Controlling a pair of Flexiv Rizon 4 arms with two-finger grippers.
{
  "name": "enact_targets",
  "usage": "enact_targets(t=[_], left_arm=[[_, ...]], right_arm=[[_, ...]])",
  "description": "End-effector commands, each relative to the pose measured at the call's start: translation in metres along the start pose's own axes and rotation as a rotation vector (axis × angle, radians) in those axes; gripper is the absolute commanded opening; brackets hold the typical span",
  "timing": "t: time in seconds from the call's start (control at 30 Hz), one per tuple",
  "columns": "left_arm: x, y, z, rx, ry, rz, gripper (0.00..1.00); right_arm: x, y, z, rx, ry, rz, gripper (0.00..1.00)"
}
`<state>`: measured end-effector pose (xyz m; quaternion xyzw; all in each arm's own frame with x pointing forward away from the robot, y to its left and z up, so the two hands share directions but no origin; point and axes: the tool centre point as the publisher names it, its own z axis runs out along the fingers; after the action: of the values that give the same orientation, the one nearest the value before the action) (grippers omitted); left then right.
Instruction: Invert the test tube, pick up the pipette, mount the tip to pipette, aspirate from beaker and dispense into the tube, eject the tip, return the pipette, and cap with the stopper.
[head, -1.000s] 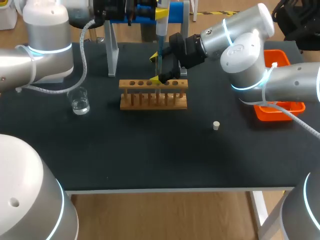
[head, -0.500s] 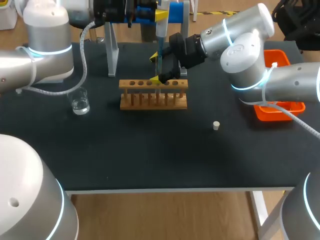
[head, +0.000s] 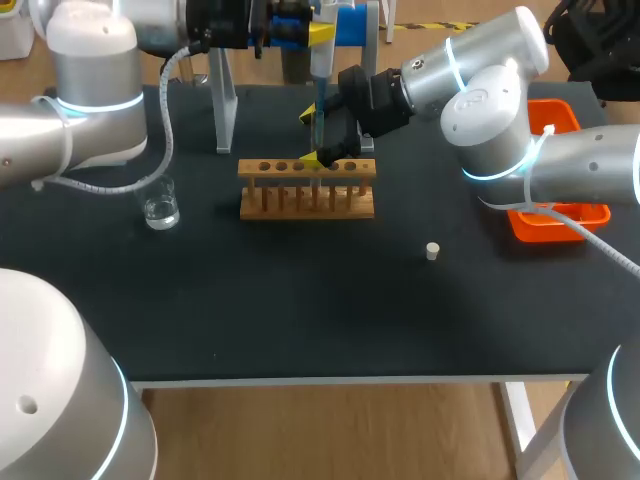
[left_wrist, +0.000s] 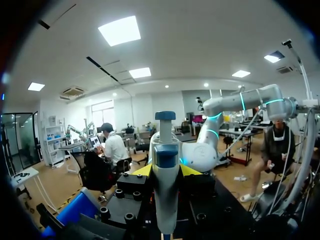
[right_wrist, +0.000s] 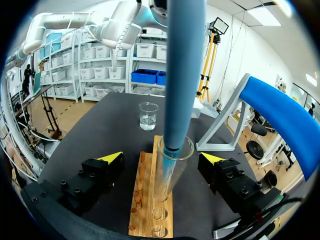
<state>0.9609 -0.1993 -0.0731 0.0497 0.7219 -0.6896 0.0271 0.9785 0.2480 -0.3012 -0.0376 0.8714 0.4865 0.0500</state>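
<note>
The test tube (right_wrist: 170, 172) stands upright in a hole of the wooden rack (head: 307, 200), near the middle of the dark table (head: 300, 300). The blue tip (right_wrist: 182, 75) on the pipette (left_wrist: 165, 180) comes straight down from above, and its lower end sits down inside the tube.

From overhead the tube itself is hard to pick out behind the arm. The right wrist view shows it plainly: clear glass, with the tip's end inside it. That same view shows the right gripper (right_wrist: 161, 158) spread wide, one yellow-tipped finger on each side of the tube and both well clear of the glass, so it grips nothing.

The left wrist view gives what the others cannot. The left gripper (left_wrist: 166, 171) is clamped on the pipette's white body, a yellow tip pressed against each side just below the blue-capped plunger. Overhead, the pipette hangs vertical at about twelve o'clock from the rack, with the left arm coming in from the far left.

The beaker (head: 160, 208), with a little clear liquid in it, sits at nine o'clock from the rack, well apart from it. The small pale stopper (head: 432, 251) lies alone on the table at about four o'clock. An orange tray (head: 560, 228) is at three o'clock, partly hidden by the right arm. The blue-topped pipette stand (head: 352, 22) rises at twelve o'clock, behind the rack.
</note>
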Motion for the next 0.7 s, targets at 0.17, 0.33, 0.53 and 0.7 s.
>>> enact_targets(t=[0.17,0.33,0.53,0.7], left_arm=[[-0.0008,0.0034,-0.0008,0.006,-0.001,0.002,0.00],[-0.0009,0.0043,-0.0008,0.007,0.000,-0.001,0.00],[-0.0011,0.0040,-0.0007,0.011,0.004,-0.001,0.00],[-0.0011,0.0040,-0.0007,0.011,0.004,-0.001,0.00]], right_arm=[[-0.0008,0.0003,-0.0011,0.002,0.004,0.000,1.00],[-0.0008,0.0003,-0.0011,0.002,0.004,0.000,1.00],[-0.0008,0.0003,-0.0011,0.002,0.004,0.000,1.00],[-0.0008,0.0003,-0.0011,0.002,0.004,0.000,1.00]])
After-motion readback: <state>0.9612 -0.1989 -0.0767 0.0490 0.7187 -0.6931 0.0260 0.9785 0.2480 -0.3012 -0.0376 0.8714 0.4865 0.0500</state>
